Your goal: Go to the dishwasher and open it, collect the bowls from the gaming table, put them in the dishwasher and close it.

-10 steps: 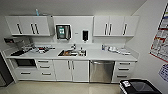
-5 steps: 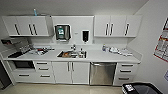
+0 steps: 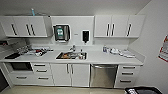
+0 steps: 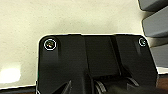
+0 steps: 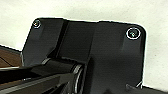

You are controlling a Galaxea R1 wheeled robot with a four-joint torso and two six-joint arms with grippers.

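I'm facing a kitchenette wall head-on; one dishwasher (image 3: 103, 75) sits under the worktop (image 3: 100, 58), toward its right end, between the white double doors (image 3: 70, 74) below the sink (image 3: 71, 55) and a stack of three drawers (image 3: 128, 75) at the right corner; its grey front faces me squarely, door shut and upright, its one bar handle (image 3: 104, 66) running level along the top edge; the sink is set near the middle of the worktop, with clutter at the left end and a few small items near the right end, too blurred to count; on the wall above I count one dark soap dispenser (image 3: 85, 36); I can't tell whether either pincer is open or closed; both wrist cameras look down on pale floor.
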